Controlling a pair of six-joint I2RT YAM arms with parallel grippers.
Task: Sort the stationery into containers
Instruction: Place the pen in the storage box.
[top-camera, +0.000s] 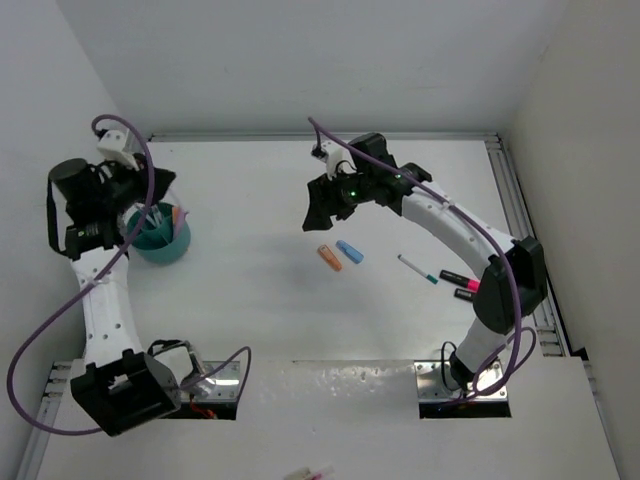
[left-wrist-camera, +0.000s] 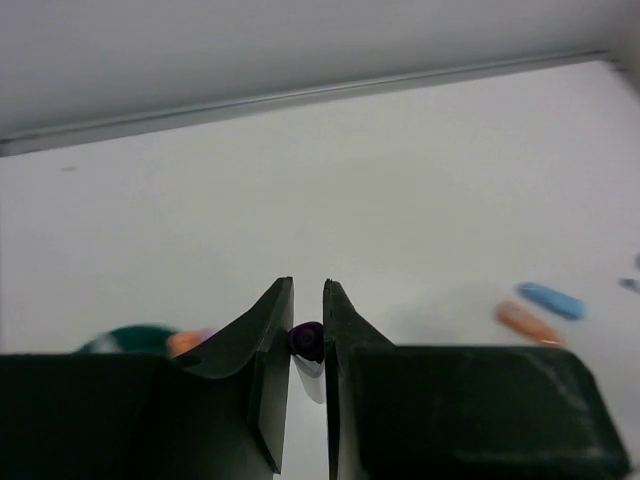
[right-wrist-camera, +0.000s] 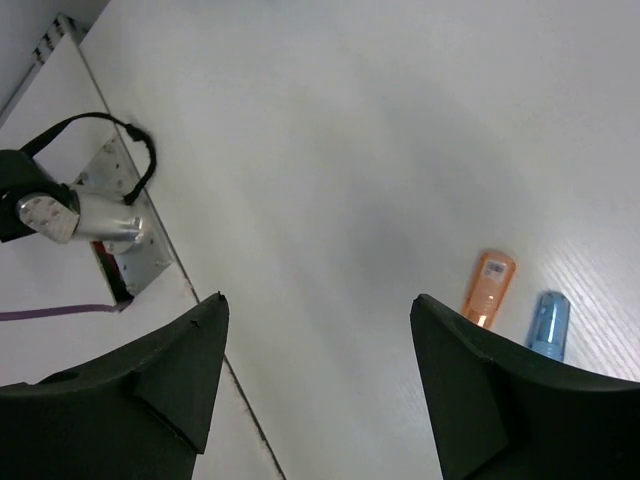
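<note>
The teal-green cup (top-camera: 172, 248) stands at the far left with several pens and highlighters in it; it is a blur in the left wrist view (left-wrist-camera: 120, 338). My left gripper (top-camera: 150, 200) hangs over the cup, shut on the end of a thin purple pen (left-wrist-camera: 306, 340). My right gripper (top-camera: 320, 205) is open and empty above mid-table, its jaws wide apart in the right wrist view (right-wrist-camera: 318, 300). An orange highlighter (top-camera: 330, 258) and a blue highlighter (top-camera: 349, 251) lie side by side just right of the right gripper; both show in the right wrist view (right-wrist-camera: 488, 285) (right-wrist-camera: 548, 322).
A thin grey pen (top-camera: 417, 269) and two black markers with pink ends (top-camera: 455, 277) (top-camera: 466, 293) lie by the right arm. A metal rail (top-camera: 515, 215) runs along the right edge. A few pens (top-camera: 310, 472) lie at the very front edge.
</note>
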